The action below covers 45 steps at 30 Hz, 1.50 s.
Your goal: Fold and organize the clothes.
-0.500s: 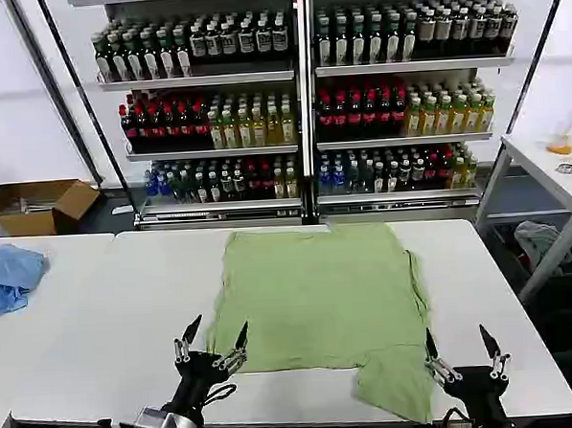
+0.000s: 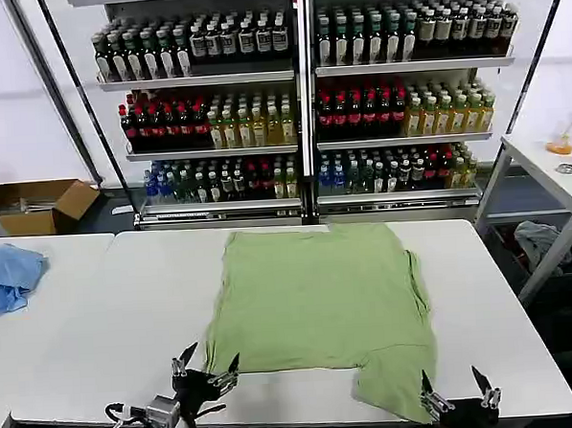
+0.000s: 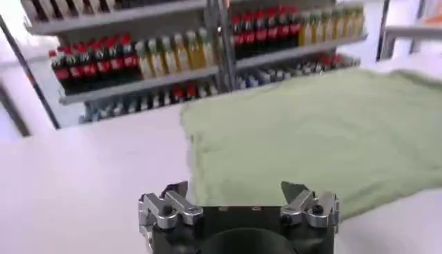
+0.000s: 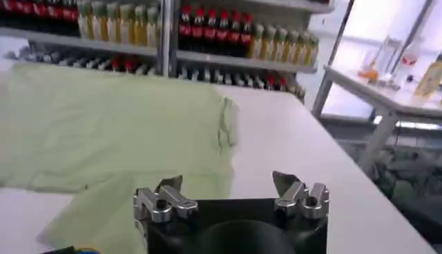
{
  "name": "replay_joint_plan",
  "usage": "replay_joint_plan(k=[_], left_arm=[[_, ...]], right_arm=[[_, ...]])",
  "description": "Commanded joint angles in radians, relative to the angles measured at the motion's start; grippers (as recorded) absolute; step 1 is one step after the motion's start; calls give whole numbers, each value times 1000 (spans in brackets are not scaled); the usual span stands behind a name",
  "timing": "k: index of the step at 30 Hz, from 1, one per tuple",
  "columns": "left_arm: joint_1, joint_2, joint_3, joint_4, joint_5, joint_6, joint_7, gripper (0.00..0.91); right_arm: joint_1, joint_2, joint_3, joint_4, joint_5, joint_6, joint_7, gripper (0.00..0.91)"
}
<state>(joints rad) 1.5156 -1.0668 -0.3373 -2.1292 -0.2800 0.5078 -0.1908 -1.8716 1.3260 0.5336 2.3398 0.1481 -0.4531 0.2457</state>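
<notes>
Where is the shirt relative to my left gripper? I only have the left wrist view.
Observer: In the head view the green shirt lies flat mid-table; the left gripper, open, is at its near left corner.
Operator: And the right gripper?
Observer: The right gripper, open, sits at the table's near edge beside a sleeve flap reaching toward that edge.
Operator: Anything else nearby?
Observer: A light blue cloth lies on the adjoining table to the left.

The shirt (image 2: 324,303) lies on the table (image 2: 128,318). Shelves of bottles (image 2: 304,108) stand behind it. A cloth (image 2: 9,274) lies far left.
</notes>
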Motion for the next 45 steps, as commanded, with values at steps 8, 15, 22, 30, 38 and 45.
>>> replay_joint_plan(k=[8,15,22,30,38,45], left_arm=[[-71,23,6,89,-169,68,-37,50],[-63,26,10,92,-187,69,-31,40],[-52,28,9,84,-205,69,-19,30],[-52,28,-6,63,-267,43,4,30],[-25,47,-44,-11,-332,24,5,30],[11,73,-103,-106,-387,25,-2,30]], right_arm=[[28,3,-85,-62,85,-58,52,0],[24,6,-98,-70,137,-67,61,0],[17,-3,-98,-57,172,-65,50,0],[-1,-23,-60,-25,164,-16,23,0],[-17,-40,2,34,187,61,-5,0],[-35,-65,63,115,230,81,-14,0]])
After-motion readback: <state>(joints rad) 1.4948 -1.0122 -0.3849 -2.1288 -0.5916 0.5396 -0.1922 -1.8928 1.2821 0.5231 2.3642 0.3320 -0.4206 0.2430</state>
